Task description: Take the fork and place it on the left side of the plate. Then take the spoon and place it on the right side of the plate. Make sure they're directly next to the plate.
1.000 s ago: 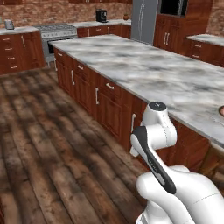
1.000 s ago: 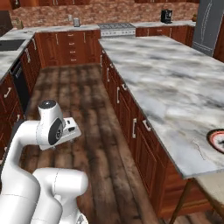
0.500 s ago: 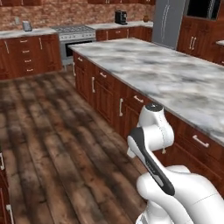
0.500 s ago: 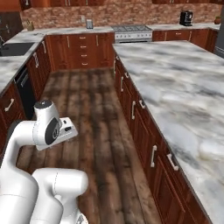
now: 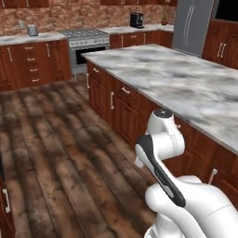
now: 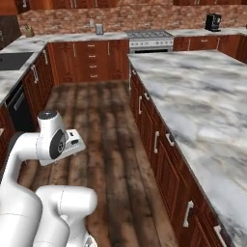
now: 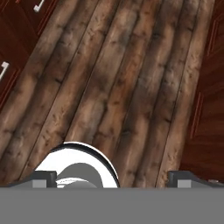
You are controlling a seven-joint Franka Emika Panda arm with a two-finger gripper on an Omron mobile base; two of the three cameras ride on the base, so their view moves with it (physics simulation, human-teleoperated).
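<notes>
The fork, the spoon and the plate are out of view. In the hand view my gripper (image 7: 113, 178) points down at the dark wooden floor (image 7: 127, 83). Its two fingertips (image 7: 43, 177) stand far apart at the bottom edge with nothing between them, so it is open. The arm is folded close over the base, beside the long side of the marble island counter (image 5: 186, 79), which also runs along the right of the right base view as the island counter (image 6: 202, 96).
Dark red cabinet fronts (image 5: 116, 100) line the island's side and appear at both edges of the hand view (image 7: 209, 109). A stove (image 5: 86, 39), coffee machine (image 5: 136, 19) and fridge (image 5: 193, 25) stand along the back wall. A sink counter (image 6: 14, 60) lies at left.
The whole picture has shifted in both base views, so the base has moved; the island end where a round plate edge showed has slid out of frame. The arm's pose looks unchanged.
</notes>
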